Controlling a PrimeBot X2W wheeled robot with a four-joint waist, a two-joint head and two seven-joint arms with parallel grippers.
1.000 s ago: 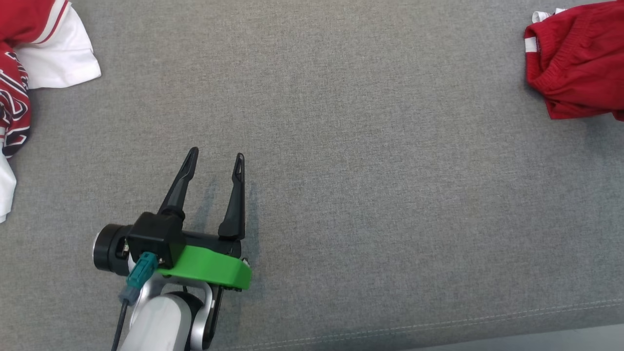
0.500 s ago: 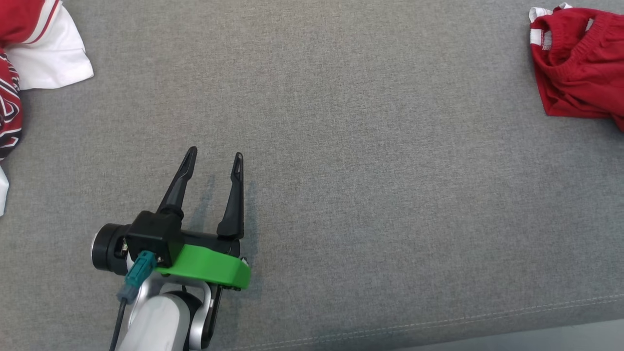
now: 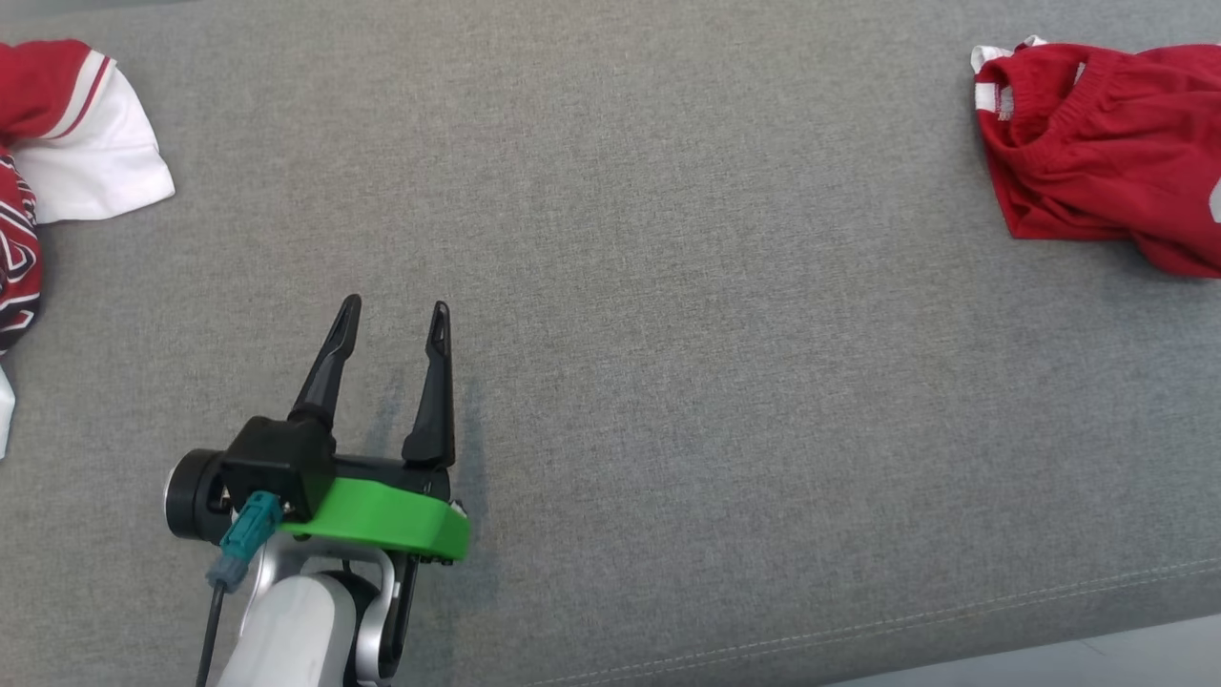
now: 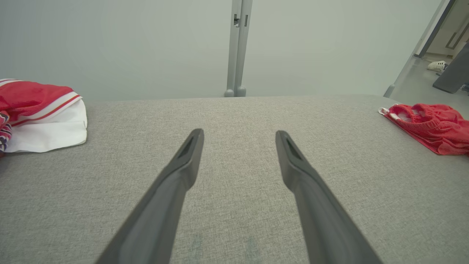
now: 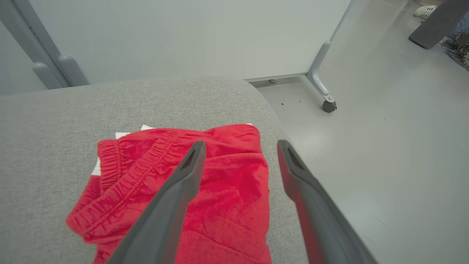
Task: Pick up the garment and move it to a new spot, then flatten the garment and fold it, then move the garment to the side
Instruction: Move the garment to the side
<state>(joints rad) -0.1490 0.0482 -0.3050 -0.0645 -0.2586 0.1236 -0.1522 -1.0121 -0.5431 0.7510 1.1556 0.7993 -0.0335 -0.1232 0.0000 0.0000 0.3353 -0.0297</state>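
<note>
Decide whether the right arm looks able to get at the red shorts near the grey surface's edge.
Probably yes. The right gripper hangs just over the red shorts, jaws open wide, and nothing lies between them.

The left gripper (image 3: pixel 395 307) had two long, tapering black fingers (image 3: pixel 326 367) with slotted tips, set on a black block (image 3: pixel 277 458) above a bright green curved bracket (image 3: pixel 382 520). A teal plug (image 3: pixel 243 536) fed a thin black cable (image 3: pixel 205 644) beside the white, silver-jointed forearm (image 3: pixel 286 634). The right gripper (image 5: pixel 242 146) had matching dark grey fingers.
</note>
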